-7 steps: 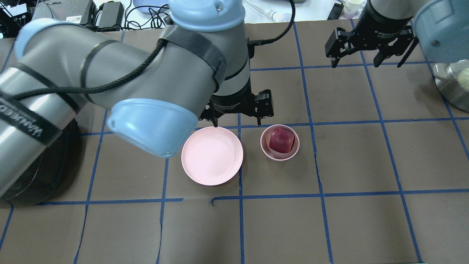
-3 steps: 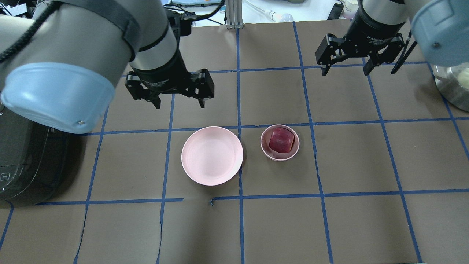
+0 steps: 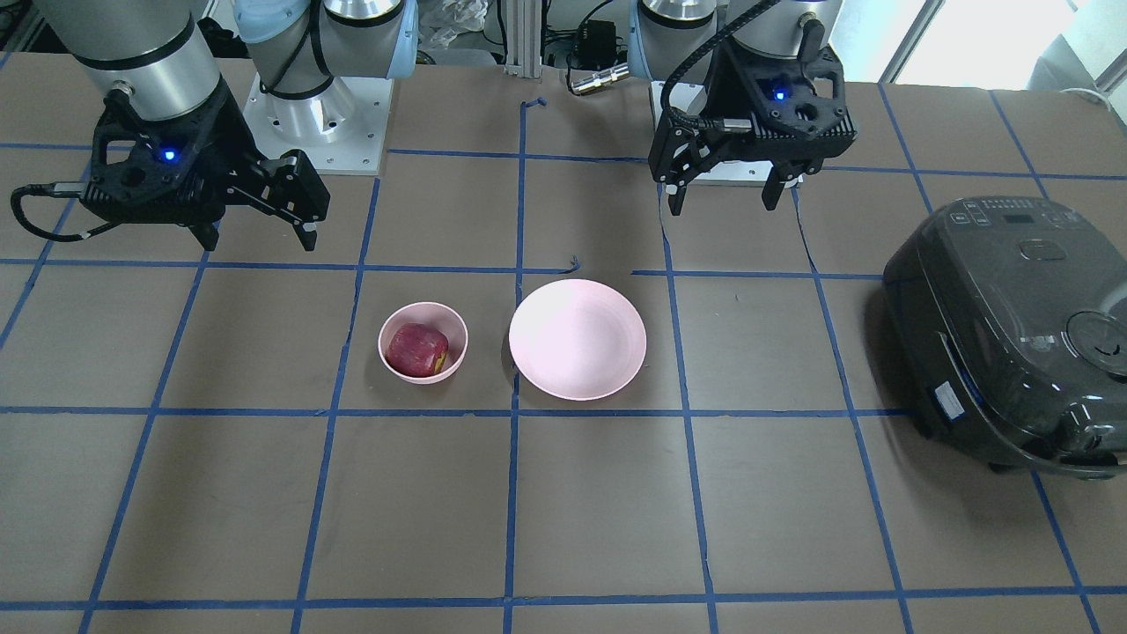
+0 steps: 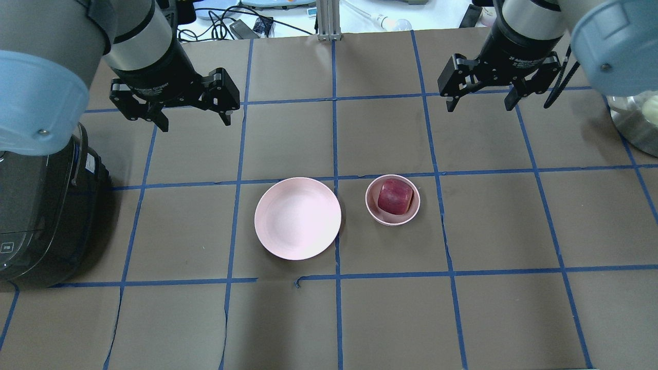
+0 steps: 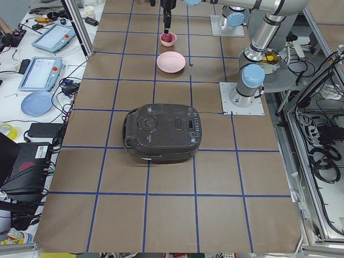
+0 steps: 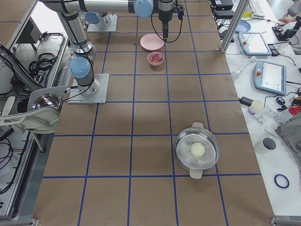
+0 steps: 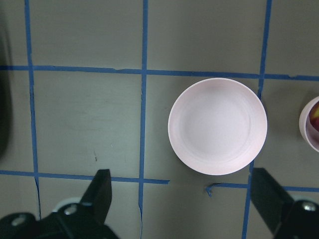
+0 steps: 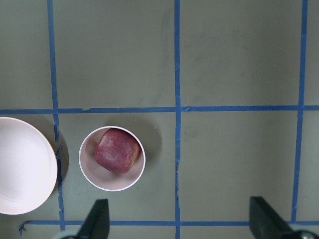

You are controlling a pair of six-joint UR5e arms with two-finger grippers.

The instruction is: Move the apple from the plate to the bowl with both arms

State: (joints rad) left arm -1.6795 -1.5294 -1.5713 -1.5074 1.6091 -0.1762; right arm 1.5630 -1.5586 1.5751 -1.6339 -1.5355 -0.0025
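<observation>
The dark red apple (image 4: 395,196) lies inside the small pink bowl (image 4: 375,211) at the table's middle; both also show in the front view, apple (image 3: 416,349) and bowl (image 3: 393,363), and the right wrist view, apple (image 8: 117,150). The wide pink plate (image 4: 297,218) is bare, just left of the bowl, and shows in the front view (image 3: 577,338) and the left wrist view (image 7: 217,125). My left gripper (image 4: 194,119) hangs open and empty, high and far left of the plate. My right gripper (image 4: 479,104) hangs open and empty, beyond and right of the bowl.
A dark rice cooker (image 4: 36,216) stands at the table's left edge. A steel pot (image 4: 635,123) with a pale round item stands at the right edge. Blue tape lines grid the brown table. Cables and devices lie beyond the far edge.
My left arm has swung up and to the left, away from the plate and bowl. My right gripper has shifted slightly left and nearer. The apple, bowl and plate have not moved.
</observation>
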